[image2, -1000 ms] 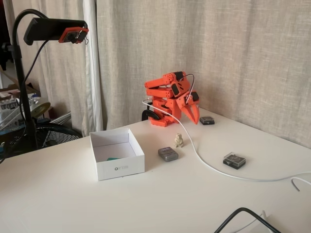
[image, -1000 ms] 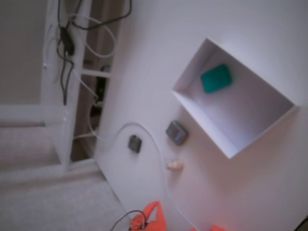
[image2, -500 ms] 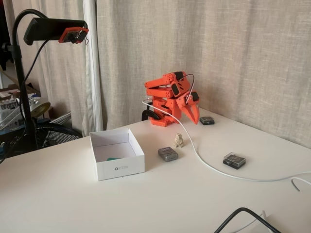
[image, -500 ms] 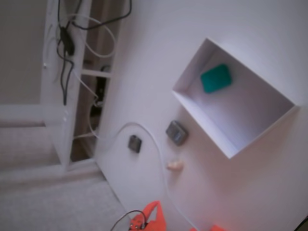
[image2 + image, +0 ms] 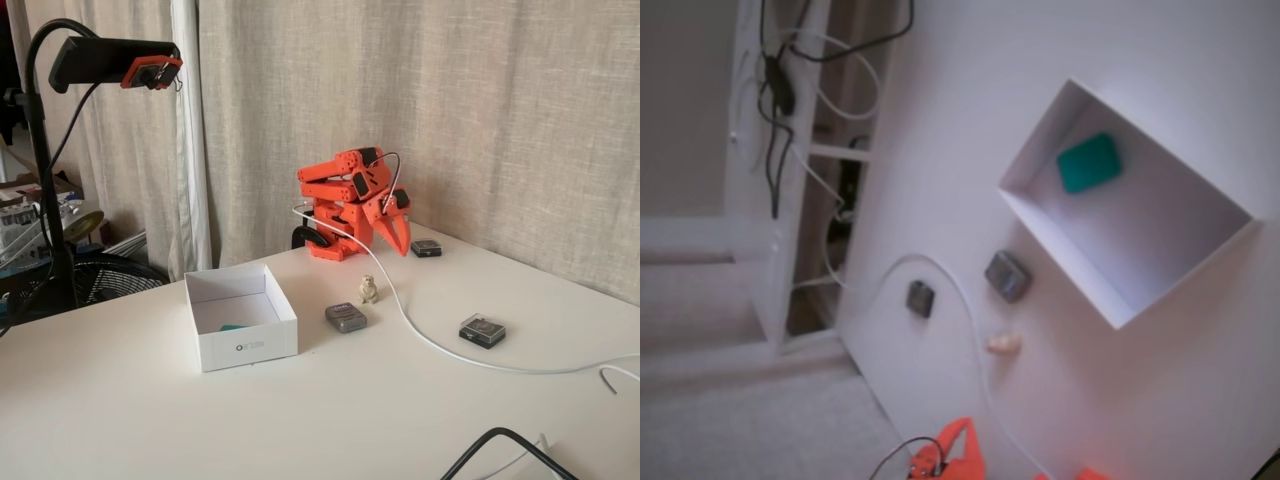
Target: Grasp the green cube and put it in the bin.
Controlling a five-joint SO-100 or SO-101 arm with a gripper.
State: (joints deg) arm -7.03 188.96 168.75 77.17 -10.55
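A white table [image 5: 300,420] fills both fixed views, one looking down from high up, the other looking across from the side.

A small teal-green matte cube with rounded corners [image 5: 1088,163] lies on the floor of a large white rectangular shallow bin with thin upright walls [image 5: 1040,225]. In the high view the cube sits toward the bin's 11 o'clock corner, close to the walls there but apart from them. In the side view only a sliver of the cube [image 5: 233,327] shows over the bin's near wall [image 5: 250,347].

An orange plastic robot arm [image 5: 350,205] is folded up at the back of the table, at about 2 o'clock from the bin in the side view and well apart from it. Its two-finger gripper [image 5: 397,243] points down, holding nothing; the orange fingers [image 5: 388,232] look close together, but whether they are fully closed cannot be told. In the high view only an orange edge of the arm [image 5: 960,455] shows at the bottom.

Outside the bin, a grey square block [image 5: 345,317] lies just beside it at 3 o'clock in the side view. A small beige figurine [image 5: 369,289] stands between that block and the arm. A thin white cable [image 5: 420,335] runs from the arm across the table, passing a small dark square piece [image 5: 482,330]. Another dark square piece [image 5: 426,248] lies near the gripper.
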